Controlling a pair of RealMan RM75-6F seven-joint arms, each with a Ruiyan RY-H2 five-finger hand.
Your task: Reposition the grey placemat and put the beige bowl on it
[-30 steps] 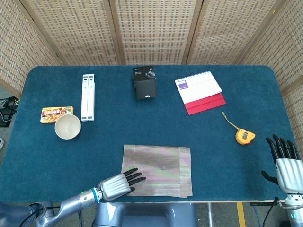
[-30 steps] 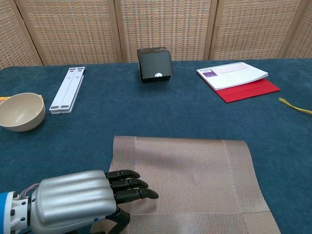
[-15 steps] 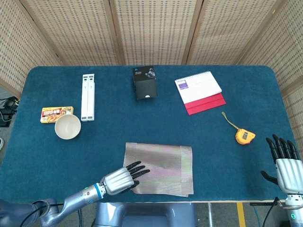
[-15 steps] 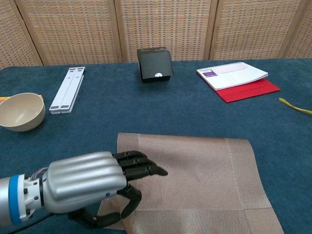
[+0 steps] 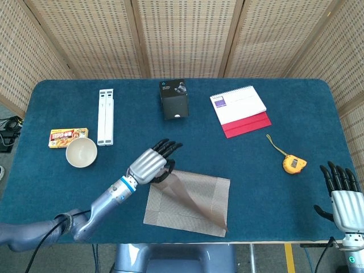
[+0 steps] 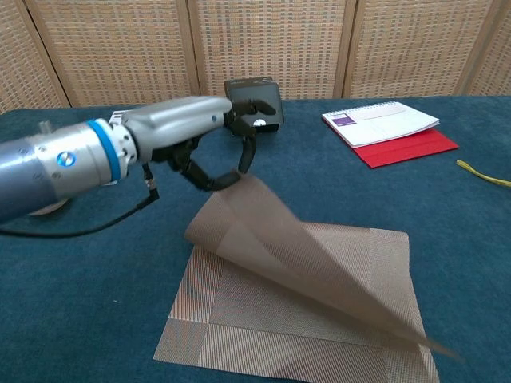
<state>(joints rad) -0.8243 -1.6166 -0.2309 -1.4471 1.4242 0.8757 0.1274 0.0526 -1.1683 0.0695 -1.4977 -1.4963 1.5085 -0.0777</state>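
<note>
Placemat corner lifted, bowl not yet on it

Right hand (image 5: 344, 200) is seen at the table's (image 5: 256, 193) near right corner, fingers spread upward, nothing held. Grey placemat (image 5: 196, 209) lies near the middle of the near edge; one corner is pinched by the left hand (image 5: 152, 164) and raised, so a fold is pulled diagonally over the rest. Beige bowl (image 5: 81, 152) sits upright toward the left edge, well apart from the placemat. Orange packet (image 5: 67, 137) lies just beyond it, near a white folded stand (image 5: 105, 116).
</note>
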